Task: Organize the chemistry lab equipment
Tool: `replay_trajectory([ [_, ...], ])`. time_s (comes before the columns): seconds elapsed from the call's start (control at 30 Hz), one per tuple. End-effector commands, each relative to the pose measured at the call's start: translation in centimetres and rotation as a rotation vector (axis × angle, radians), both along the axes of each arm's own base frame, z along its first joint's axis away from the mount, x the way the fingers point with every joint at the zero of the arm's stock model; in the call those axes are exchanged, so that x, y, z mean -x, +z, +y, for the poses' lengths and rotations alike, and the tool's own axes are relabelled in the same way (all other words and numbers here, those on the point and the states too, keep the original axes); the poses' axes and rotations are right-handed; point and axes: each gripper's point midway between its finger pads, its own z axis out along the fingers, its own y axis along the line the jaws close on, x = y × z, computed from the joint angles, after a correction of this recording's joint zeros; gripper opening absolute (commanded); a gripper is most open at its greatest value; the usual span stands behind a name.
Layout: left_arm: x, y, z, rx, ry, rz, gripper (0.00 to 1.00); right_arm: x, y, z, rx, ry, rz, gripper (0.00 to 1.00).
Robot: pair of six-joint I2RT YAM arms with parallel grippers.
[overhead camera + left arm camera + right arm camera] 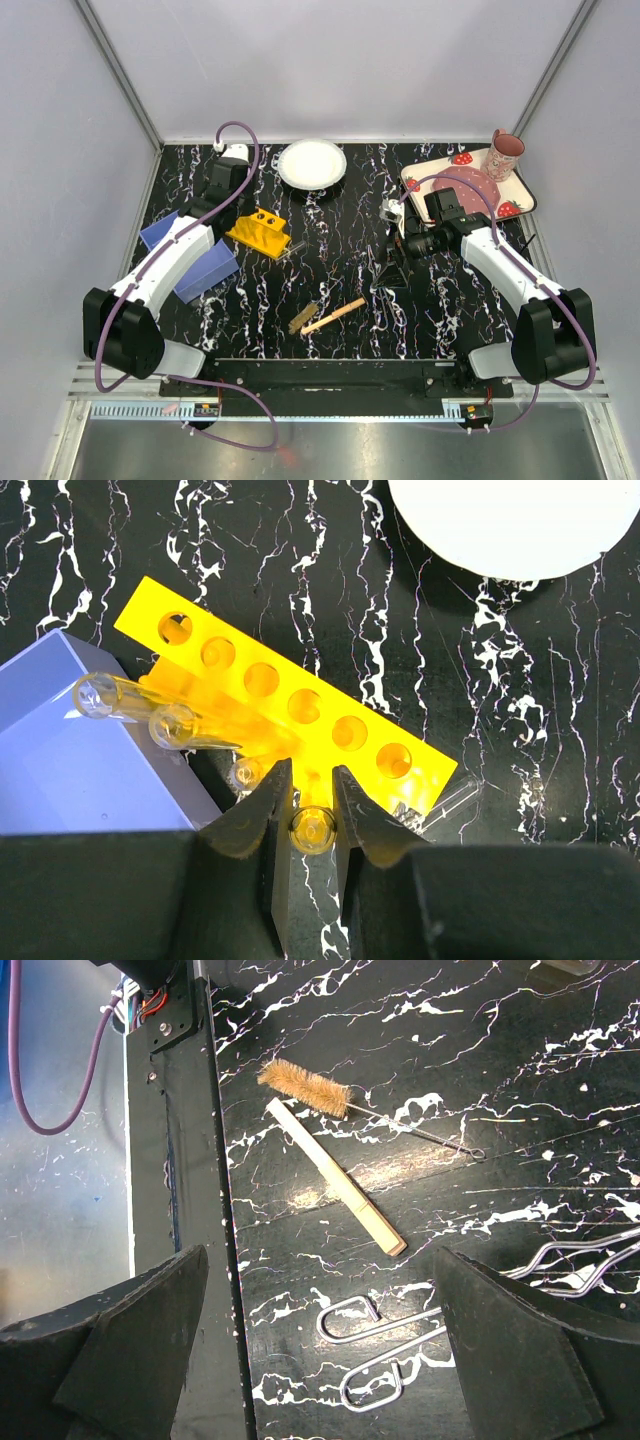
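— Two hands to report; how did we find the left hand (310, 772)?

— We found it narrowed on a clear tube (312, 830), seen end-on between its fingers (262, 825), at the near edge of the yellow rack (300, 705). Three more tubes (170, 725) showed their open mouths beside the rack, on the side of the blue block (70, 770), and another lay on the bench (520, 730) at the rack's corner.

— And the right hand (320, 1290)?

— We saw its jaws spread wide, holding nothing, above the bench. Between its fingers in the wrist view lay the bent metal rods (375, 1355); just beyond them the pale wooden stick (335, 1192), with the brown brush (303, 1084) just beside it, wire handle pointing away.

— Where did we place everything from above?

— We put the rack left of centre, stick and brush near the front edge, well apart from it. The white plate (312, 163) sat at the back, the strawberry tray (520, 197) with its pink cup (503, 153) at back right.
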Motion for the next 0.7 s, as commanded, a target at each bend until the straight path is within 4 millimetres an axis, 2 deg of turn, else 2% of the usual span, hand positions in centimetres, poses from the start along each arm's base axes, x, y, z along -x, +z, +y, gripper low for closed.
replay_trajectory([
  [0.0, -0.6, 0.4, -0.2, 0.028, -0.004, -0.057, 0.16, -0.5, 0.4, 0.0, -0.009, 0.004, -0.029, 1.00],
  [0.27, -0.8, -2.1, -0.2, 0.016, -0.006, -0.051, 0.18, -0.5, 0.1, -0.1, -0.003, 0.001, -0.022, 1.00],
  [0.3, -0.8, -2.2, -0.2, 0.017, -0.005, -0.052, 0.21, -0.5, 0.2, -0.1, -0.004, 0.001, -0.027, 1.00],
  [0.5, -0.5, -1.3, 0.1, 0.024, 0.004, -0.078, 0.35, -0.5, 0.1, -0.1, -0.001, 0.003, -0.019, 1.00],
  [0.67, 0.2, 0.4, 0.6, 0.025, 0.017, -0.107, 0.45, -0.5, 0.1, -0.1, -0.001, 0.002, -0.022, 1.00],
])
